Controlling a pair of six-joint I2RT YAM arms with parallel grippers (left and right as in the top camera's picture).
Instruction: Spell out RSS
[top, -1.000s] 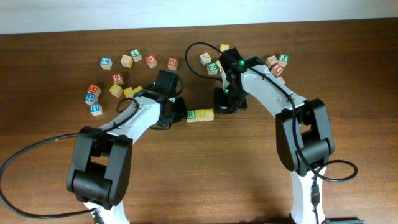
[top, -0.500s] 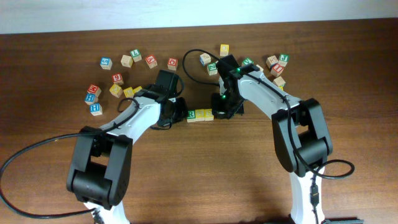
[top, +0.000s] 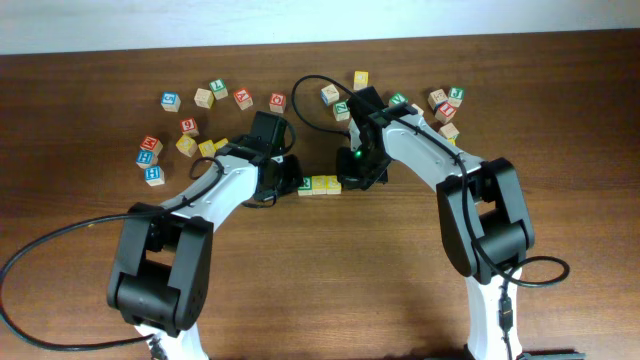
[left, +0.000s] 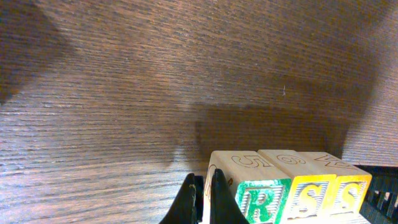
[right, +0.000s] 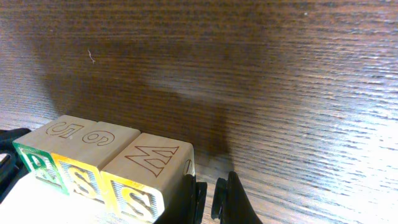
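Three cubes stand in a tight row on the wooden table: a pale cube with a green R (left: 264, 202) (top: 306, 184), then two yellow S cubes (left: 311, 199) (left: 348, 196). In the right wrist view the R (right: 34, 165) is at the far left, with the S cubes (right: 78, 180) (right: 134, 196) beside it. My left gripper (left: 202, 200) (top: 291, 182) is shut, empty, and against the R cube's outer side. My right gripper (right: 211, 199) (top: 349, 182) is shut, empty, and against the last S cube's outer side.
Several loose letter cubes lie at the back left, such as a blue one (top: 170, 100) and a red one (top: 277, 101). More lie at the back right near a green one (top: 455, 95). A black cable (top: 310, 90) loops behind the right arm.
My right gripper has moved left to the end of the row, and the cubes now sit tight together. The left gripper has barely moved.
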